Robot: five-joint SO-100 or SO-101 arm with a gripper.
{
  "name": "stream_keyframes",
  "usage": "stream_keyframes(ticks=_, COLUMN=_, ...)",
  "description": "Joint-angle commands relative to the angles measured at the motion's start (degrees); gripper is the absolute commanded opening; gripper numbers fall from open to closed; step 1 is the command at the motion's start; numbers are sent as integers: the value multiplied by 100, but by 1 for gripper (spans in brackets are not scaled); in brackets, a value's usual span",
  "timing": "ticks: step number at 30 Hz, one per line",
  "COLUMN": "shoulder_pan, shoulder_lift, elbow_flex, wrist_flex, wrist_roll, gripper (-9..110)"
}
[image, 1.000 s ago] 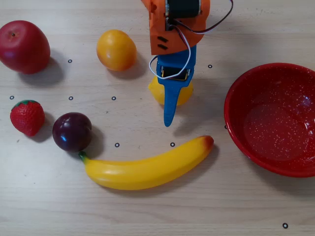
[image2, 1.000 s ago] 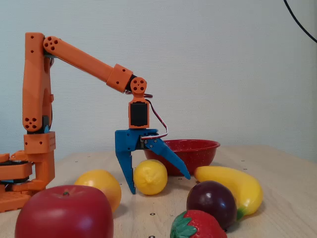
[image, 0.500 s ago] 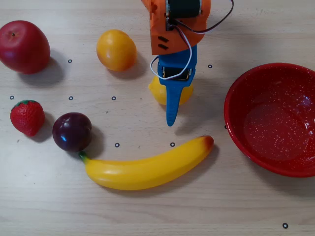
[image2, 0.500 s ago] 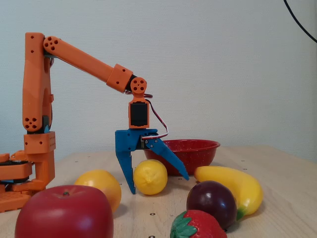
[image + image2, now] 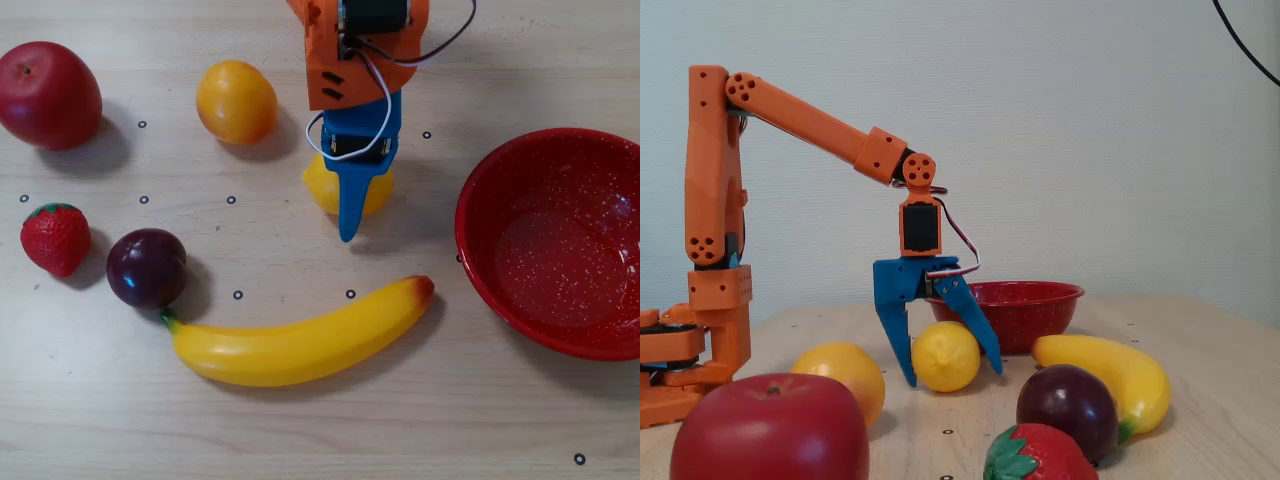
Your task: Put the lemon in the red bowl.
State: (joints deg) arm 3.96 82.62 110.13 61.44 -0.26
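On table centre, gripper (image 5: pixel 950 375) straddles the lemon (image 5: pixel 946 356), jaws apart, not yet clamped. Step: grasp. Next, by my judgement: close fully, lift, carry to red bowl (image 5: pixel 553 238) at overhead view's right.

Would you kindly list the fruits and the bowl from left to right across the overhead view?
Apple → strawberry → plum → orange fruit → banana → lemon, under the gripper → red bowl.
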Motion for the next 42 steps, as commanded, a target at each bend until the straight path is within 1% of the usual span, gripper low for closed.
stream_keyframes(ticks=1, shoulder_pan=35, shoulder_lift=176, elbow_flex=9, wrist_flex=-53, wrist_roll=-53, gripper=26)
stream_keyframes(ticks=4, shoulder_pan=26, shoulder_lift=176, elbow_flex=26, wrist_flex=-44, wrist_roll=-62, gripper=19)
stream_keyframes(ticks=8, shoulder_pan=-35, shoulder_lift=220, elbow_flex=53, wrist_flex=26, wrist_roll=-123, gripper=0)
stream_keyframes(ticks=14, shoulder_pan=-176, shoulder_lift=562, elbow_flex=-343, wrist_flex=932, wrist_roll=-290, gripper=0)
stream_keyframes(ticks=21, shoulder_pan=-264, shoulder_lift=1143, elbow_flex=-1696, wrist_flex=2549, wrist_roll=-413, gripper=0)
stream_keyframes(ticks=25, shoulder_pan=-149, shoulder_lift=1468, elbow_flex=-2382, wrist_flex=3155, wrist_roll=-439, gripper=0)
stream_keyframes(ticks=29, shoulder_pan=176, shoulder_lift=1696, elbow_flex=-2944, wrist_flex=3516, wrist_roll=-554, gripper=0)
stream_keyframes(ticks=35, shoulder_pan=967, shoulder_lift=2224, elbow_flex=-3015, wrist_flex=3103, wrist_roll=-457, gripper=0)
stream_keyframes(ticks=42, shoulder_pan=1942, shoulder_lift=2531, elbow_flex=-2812, wrist_flex=1978, wrist_roll=-18, gripper=0)
